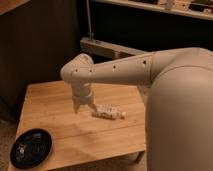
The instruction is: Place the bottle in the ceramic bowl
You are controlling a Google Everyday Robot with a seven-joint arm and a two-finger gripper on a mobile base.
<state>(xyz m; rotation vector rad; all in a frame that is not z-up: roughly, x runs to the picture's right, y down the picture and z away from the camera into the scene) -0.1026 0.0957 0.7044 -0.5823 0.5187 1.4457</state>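
The bottle [109,112], small, whitish, with a pale label, lies on its side on the wooden table [50,105], right of the middle. The ceramic bowl [31,148], black, shallow and glossy, sits at the table's front left corner, partly over the edge. My gripper [85,108] points down over the table's middle, just left of the bottle. Its fingers are spread and hold nothing. The right finger is close to the bottle's left end. The bowl is well to the front left of the gripper.
My large white arm [125,70] and body [180,115] cover the table's right side. A metal frame [107,47] and dark wall stand behind the table. A shelf [165,7] runs along the top right. The floor shows at the far left.
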